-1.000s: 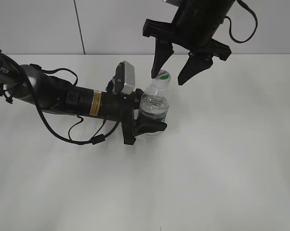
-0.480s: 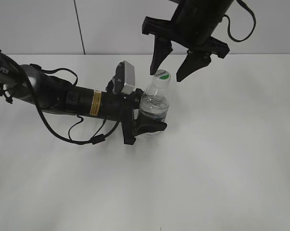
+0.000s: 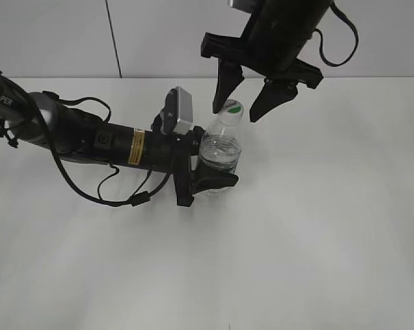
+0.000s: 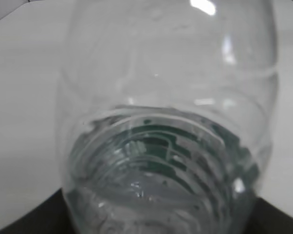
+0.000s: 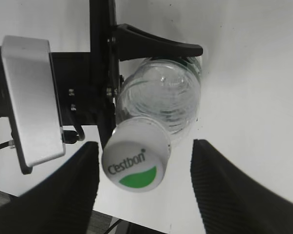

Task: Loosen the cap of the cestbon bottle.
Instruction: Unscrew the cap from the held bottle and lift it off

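Left tool (image 3: pixel 217 168) grips bottle (image 3: pixel 221 148); right tool (image 3: pixel 252 103) (spread) straddles cap (image 3: pixel 232 107).

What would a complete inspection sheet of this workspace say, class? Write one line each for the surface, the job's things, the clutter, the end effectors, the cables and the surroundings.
Surface: white table, bare where visible.
Job's things: cestbon bottle upright, clear; cap white with a green mark, on the neck.
Clutter: nothing seen.
End effectors: left end effector shut on the bottle's body; right end effector open, fingers either side of the cap, not touching it.
Cables: black cable looping beside the left arm; another at the right arm.
Surroundings: pale wall behind the table with one dark vertical seam.
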`<state>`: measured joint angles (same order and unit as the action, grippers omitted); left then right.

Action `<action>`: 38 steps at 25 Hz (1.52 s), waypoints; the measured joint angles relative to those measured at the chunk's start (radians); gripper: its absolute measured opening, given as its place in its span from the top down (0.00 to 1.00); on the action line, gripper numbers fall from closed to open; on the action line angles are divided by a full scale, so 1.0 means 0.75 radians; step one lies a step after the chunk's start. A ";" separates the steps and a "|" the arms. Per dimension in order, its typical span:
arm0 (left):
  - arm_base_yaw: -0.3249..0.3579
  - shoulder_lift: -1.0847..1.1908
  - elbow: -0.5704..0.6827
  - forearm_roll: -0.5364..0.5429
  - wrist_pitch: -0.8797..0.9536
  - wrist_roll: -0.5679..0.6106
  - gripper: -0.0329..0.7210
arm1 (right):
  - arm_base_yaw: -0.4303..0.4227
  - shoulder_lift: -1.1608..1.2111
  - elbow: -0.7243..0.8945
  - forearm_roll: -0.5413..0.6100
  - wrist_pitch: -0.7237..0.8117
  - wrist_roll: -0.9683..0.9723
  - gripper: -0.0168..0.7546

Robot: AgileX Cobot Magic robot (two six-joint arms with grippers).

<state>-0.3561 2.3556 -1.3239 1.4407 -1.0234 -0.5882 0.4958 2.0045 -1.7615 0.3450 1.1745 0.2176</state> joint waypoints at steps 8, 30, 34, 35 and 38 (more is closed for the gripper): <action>0.000 0.000 0.000 -0.001 0.001 0.000 0.41 | 0.000 0.002 0.000 -0.007 0.005 -0.008 0.43; -0.003 -0.002 0.000 -0.004 0.005 0.014 0.41 | 0.003 0.002 -0.002 -0.034 0.031 -0.353 0.59; -0.003 -0.002 0.000 -0.007 0.006 0.014 0.41 | 0.003 0.002 -0.007 -0.056 0.031 -0.499 0.59; -0.003 -0.002 0.000 -0.007 0.006 0.014 0.41 | 0.003 0.002 -0.009 -0.058 0.031 -0.530 0.59; -0.003 -0.002 0.000 -0.007 0.006 0.014 0.41 | 0.004 0.002 -0.009 -0.064 0.031 -0.642 0.59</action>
<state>-0.3580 2.3537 -1.3239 1.4358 -1.0188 -0.5777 0.4990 2.0057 -1.7680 0.2970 1.1976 -0.2642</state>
